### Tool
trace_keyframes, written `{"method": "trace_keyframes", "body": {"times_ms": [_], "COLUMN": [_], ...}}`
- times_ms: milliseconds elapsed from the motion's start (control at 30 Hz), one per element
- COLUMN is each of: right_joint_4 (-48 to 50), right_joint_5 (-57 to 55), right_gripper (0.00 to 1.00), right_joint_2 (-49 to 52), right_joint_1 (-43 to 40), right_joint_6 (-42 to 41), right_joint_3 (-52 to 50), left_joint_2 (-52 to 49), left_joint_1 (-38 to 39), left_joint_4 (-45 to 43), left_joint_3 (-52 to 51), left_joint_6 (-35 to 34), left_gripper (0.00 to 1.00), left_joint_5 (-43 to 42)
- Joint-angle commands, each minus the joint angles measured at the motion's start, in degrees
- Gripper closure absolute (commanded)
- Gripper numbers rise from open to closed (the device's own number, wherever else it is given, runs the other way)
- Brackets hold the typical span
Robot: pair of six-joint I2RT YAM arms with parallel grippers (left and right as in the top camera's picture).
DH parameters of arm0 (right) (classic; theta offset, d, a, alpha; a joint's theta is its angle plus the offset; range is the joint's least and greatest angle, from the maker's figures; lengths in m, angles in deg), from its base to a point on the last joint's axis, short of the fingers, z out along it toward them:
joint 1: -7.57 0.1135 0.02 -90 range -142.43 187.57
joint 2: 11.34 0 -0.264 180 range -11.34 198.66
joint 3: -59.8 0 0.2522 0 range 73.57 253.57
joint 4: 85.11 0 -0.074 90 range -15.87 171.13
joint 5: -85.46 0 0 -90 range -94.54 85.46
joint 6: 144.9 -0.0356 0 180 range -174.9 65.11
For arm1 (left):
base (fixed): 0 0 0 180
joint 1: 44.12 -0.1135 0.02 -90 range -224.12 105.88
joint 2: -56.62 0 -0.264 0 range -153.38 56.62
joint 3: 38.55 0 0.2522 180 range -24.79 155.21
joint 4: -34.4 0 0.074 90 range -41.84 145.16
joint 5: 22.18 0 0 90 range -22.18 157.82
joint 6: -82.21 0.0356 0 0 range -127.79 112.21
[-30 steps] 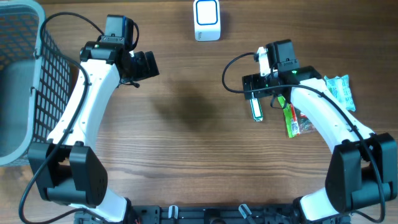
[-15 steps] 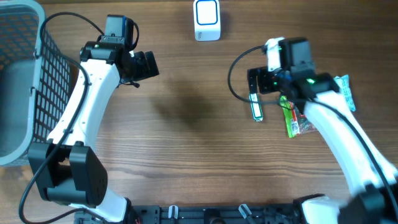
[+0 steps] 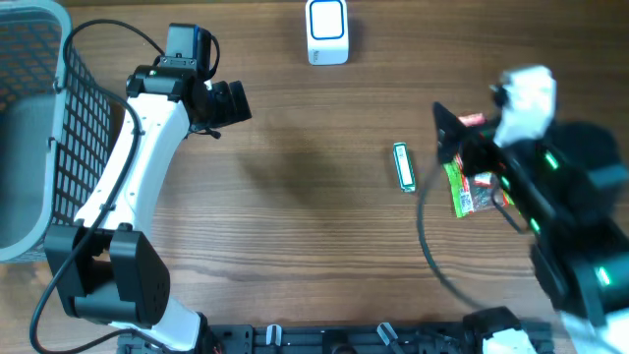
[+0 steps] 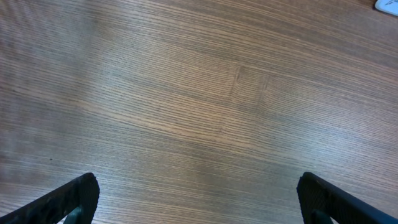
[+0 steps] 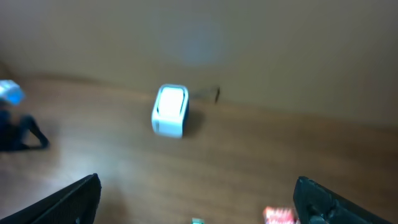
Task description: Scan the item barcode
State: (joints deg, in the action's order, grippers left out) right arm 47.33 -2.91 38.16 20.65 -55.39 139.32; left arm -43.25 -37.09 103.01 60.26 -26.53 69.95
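The white barcode scanner (image 3: 326, 31) stands at the table's far edge, and the right wrist view shows it blurred as scanner (image 5: 170, 110). A small green-and-white stick pack (image 3: 403, 166) lies alone on the wood. To its right lies a green and red packet (image 3: 460, 189), partly under my raised, blurred right arm. My right gripper (image 3: 450, 140) is high above the items, open and empty; its fingers (image 5: 74, 199) stand wide apart. My left gripper (image 3: 228, 101) hovers open over bare wood, its fingers (image 4: 68, 199) holding nothing.
A grey wire basket (image 3: 39, 128) stands at the left edge of the table. A red-printed packet (image 3: 474, 120) peeks out by the right arm. The scanner's corner (image 4: 387, 5) shows at the top right of the left wrist view.
My right arm has risen toward the overhead camera and swung right, uncovering the stick pack it hovered over. The left arm has not moved.
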Motion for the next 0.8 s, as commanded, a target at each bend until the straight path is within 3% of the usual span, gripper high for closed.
{"method": "trace_keyframes", "body": {"times_ms": [0, 100, 233, 367, 567, 767], "right_joint_4": [-1.16, -4.81, -3.34, 16.83, 42.49, 52.00], "right_joint_5": [-0.79, -0.79, -0.81, -0.74, -0.22, 2.05], "right_gripper": [0.00, 0.00, 0.00, 0.00, 0.00, 0.00], "right_joint_2": [-9.53, -19.56, -37.62, -49.37, -49.29, -49.29], "right_joint_1": [0.04, 0.02, 0.02, -1.90, -2.56, -3.69], "right_joint_6": [0.68, 1.99, 2.01, 1.86, 1.84, 1.36], "right_joint_3": [0.11, -2.78, -16.79, -35.04, -48.94, -59.58], "left_joint_2": [-0.33, -0.33, -0.33, -0.33, -0.33, -0.33], "left_joint_1": [-0.07, -0.07, -0.07, -0.07, -0.07, -0.07], "left_joint_4": [-0.02, -0.02, -0.02, -0.02, -0.02, -0.02], "left_joint_3": [0.00, 0.00, 0.00, 0.00, 0.00, 0.00], "left_joint_6": [0.26, 0.26, 0.26, 0.26, 0.26, 0.26], "left_gripper": [0.00, 0.00, 0.00, 0.00, 0.00, 0.00], "left_joint_5": [0.52, 0.52, 0.52, 0.52, 0.52, 0.52]}}
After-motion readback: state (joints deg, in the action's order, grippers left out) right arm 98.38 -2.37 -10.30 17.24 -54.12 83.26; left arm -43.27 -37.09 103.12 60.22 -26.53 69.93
